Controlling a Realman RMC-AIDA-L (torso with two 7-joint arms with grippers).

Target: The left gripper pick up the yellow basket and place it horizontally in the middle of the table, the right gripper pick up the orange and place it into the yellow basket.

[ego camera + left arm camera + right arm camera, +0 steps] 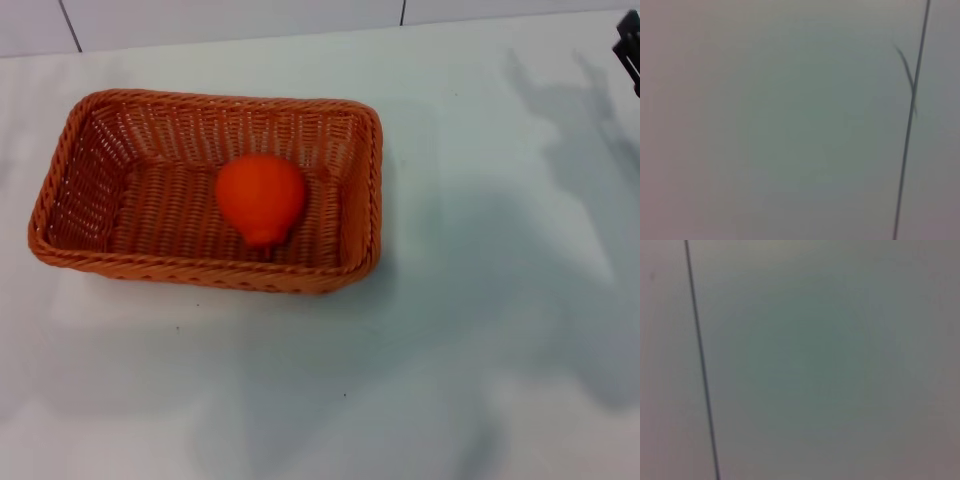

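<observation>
we see the basket (205, 190) lying lengthwise on the white counter (480, 330), left of centre, with the orange (261, 198) resting inside it. both steps look done. the right gripper (629, 55) is at the far right edge, grip unclear; the left gripper is out of view.

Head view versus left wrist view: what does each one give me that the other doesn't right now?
Only the head view shows the basket lying lengthwise on the table, with the orange resting inside it, and a dark piece of the right pincer at the far right edge, well away from the basket. The left wrist view shows a thin dark line crossing a plain pale surface, with a short curved dark mark beside it. Shared: neither shows the left pincer, and both show pale surface; I cannot tell whether it is the same one.
</observation>
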